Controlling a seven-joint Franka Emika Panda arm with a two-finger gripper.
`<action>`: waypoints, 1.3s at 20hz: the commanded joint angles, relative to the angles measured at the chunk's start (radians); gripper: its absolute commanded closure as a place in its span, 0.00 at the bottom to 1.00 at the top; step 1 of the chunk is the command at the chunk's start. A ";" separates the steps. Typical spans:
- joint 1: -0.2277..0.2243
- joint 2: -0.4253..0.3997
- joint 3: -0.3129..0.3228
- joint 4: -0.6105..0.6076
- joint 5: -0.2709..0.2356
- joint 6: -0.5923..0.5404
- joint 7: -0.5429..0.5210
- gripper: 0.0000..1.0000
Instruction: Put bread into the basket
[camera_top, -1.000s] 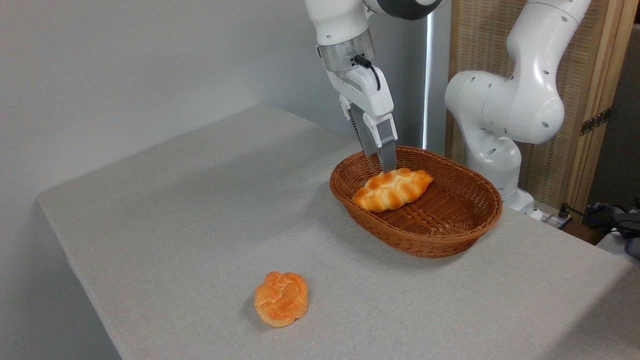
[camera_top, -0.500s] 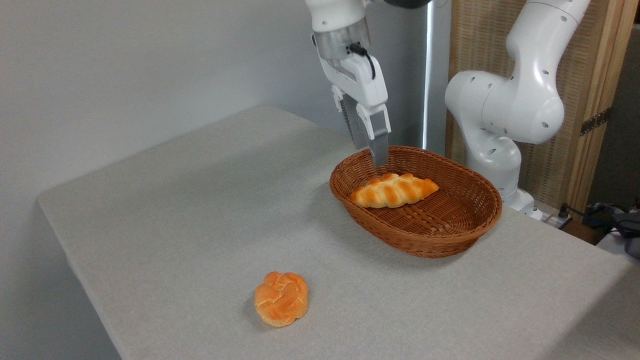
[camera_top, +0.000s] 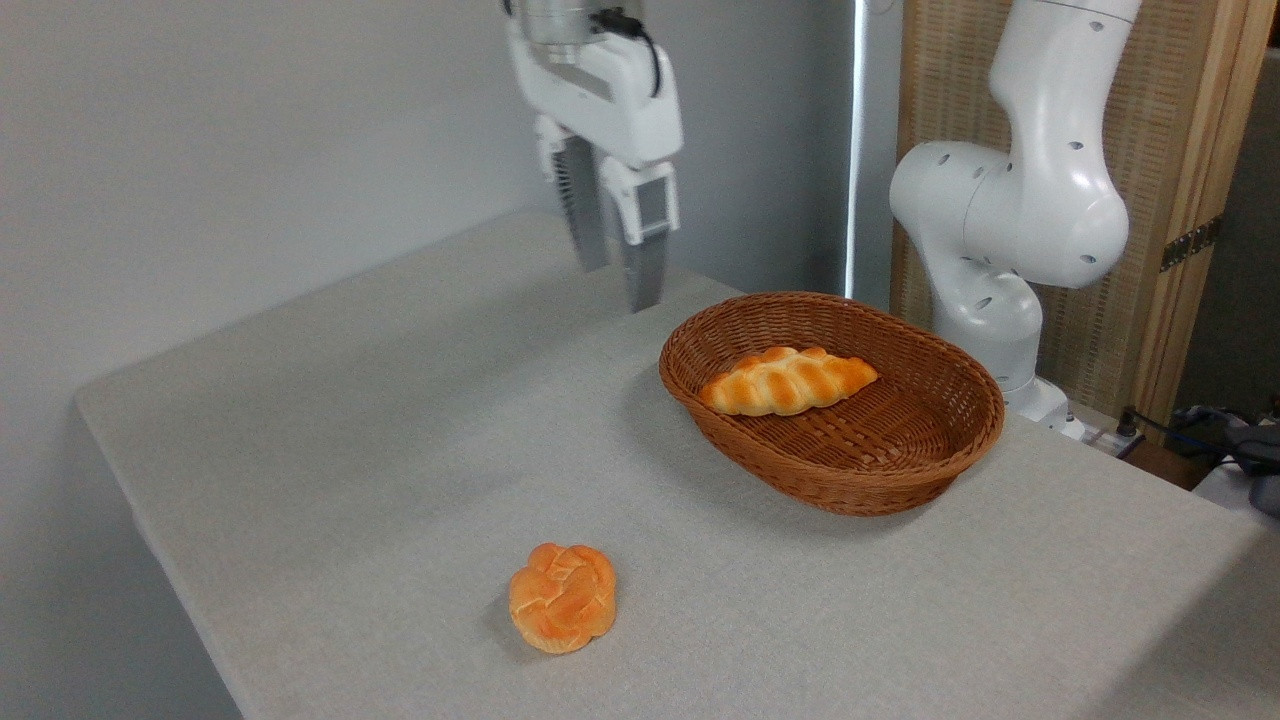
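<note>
Having let go and swung up and left of the basket (camera_top: 985, 400), gripper (camera_top: 620, 285) hangs empty, fingers parted; bread (camera_top: 789, 381) lies inside it, so placement looks complete.

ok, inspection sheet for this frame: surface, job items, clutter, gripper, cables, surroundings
Surface: grey cloth-covered table, no spills seen.
Job items: bread lies inside the basket, loose, nothing touching it.
Clutter: round bun on the table near the front edge, apart from the basket.
Gripper: gripper empty, open, in the air left of the basket.
Cables: black cable on the gripper body; more cables off the table at far right.
Surroundings: grey wall, woven screen behind the arm.
</note>
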 joint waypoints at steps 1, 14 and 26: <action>-0.010 0.178 0.005 0.208 -0.007 -0.010 -0.105 0.00; -0.012 0.315 0.077 0.389 0.003 -0.005 -0.221 0.00; -0.027 0.310 0.087 0.395 0.059 -0.017 -0.221 0.00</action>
